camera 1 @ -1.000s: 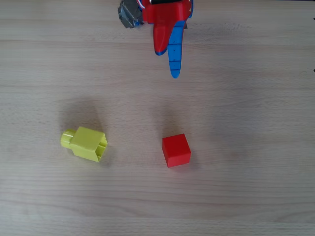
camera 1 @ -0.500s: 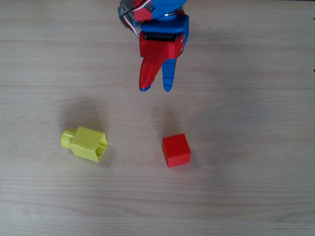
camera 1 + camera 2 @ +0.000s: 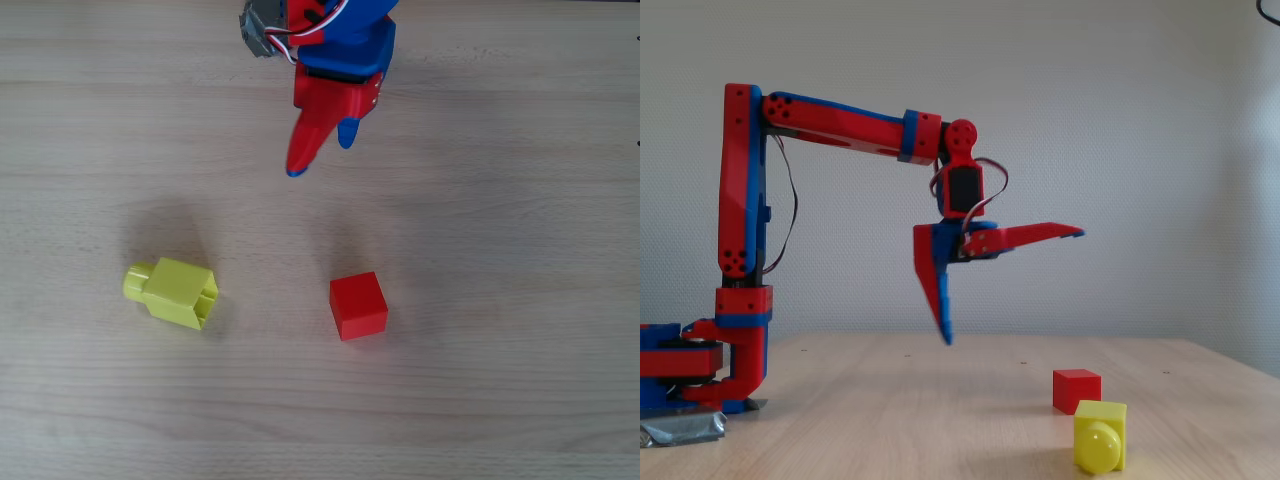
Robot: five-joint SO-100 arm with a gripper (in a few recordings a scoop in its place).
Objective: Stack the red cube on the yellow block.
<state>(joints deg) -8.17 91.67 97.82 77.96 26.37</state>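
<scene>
Now the wooden counter (image 3: 520, 400) carries two things, well apart from each other. High above its far edge hangs the hand (image 3: 1012, 287), spread wide and holding nothing. Toward the left side lies the yellow block (image 3: 178, 291), and the red cube (image 3: 358, 305) sits near the middle.

The overhead view's top edge cuts off the arm (image 3: 330, 20) above the pincer (image 3: 320, 150).
</scene>
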